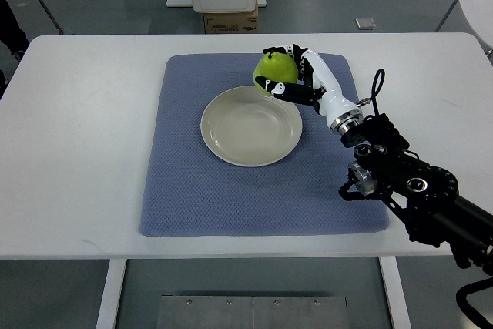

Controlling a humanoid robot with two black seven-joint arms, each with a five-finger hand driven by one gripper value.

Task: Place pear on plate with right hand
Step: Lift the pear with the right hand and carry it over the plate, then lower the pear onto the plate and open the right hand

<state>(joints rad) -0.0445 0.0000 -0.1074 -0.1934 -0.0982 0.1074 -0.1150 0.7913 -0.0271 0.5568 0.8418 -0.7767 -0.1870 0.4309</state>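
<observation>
Bench (69,152): white, carrying a blue mat (231,198).
Right arm: comes in from the lower right corner, dark joints nearest, white forearm further on.
Plate (251,125): cream, round, on the mat's middle, nothing on it.
Right hand (296,75): fingers clamped around the pear from its right side.
Pear (276,72): green, in the hand's grasp at the plate's far right rim.

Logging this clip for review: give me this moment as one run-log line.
right hand: shut on pear | pear: at plate far rim, not yet set down | plate: bare, on blue mat | left hand: not in view
</observation>
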